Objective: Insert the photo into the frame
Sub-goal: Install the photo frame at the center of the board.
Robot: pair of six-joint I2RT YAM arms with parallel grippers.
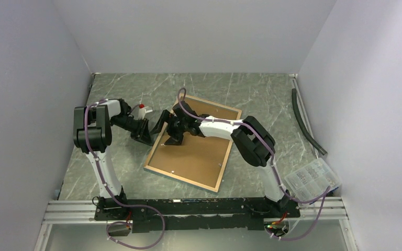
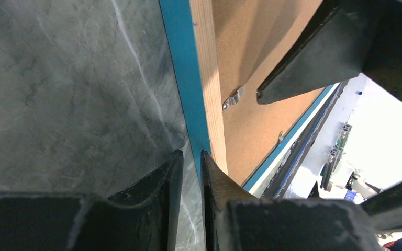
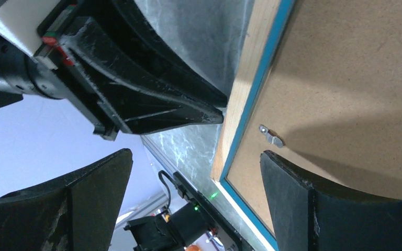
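Two hazards weighed, bigger first. Feared the frame point(image 2: 187, 78) skidding across the table point(image 1: 136, 89) if nudged at its rim: lay face down, backing board point(image 1: 193, 151) uppermost, unbraced on the far side. Found no photo in any view; perhaps hidden under that board. Saw the right gripper point(image 3: 196, 154) spread wide over the board, holding nothing, and the left gripper point(image 2: 191, 157) narrow, a mere slit at the turquoise edge; could not tell whether pinching it. Judged a small metal clip point(image 3: 271, 137) liable to snag a jaw. Noted a hose point(image 1: 300, 117) and plastic box point(image 1: 312, 179) well apart, rightward.
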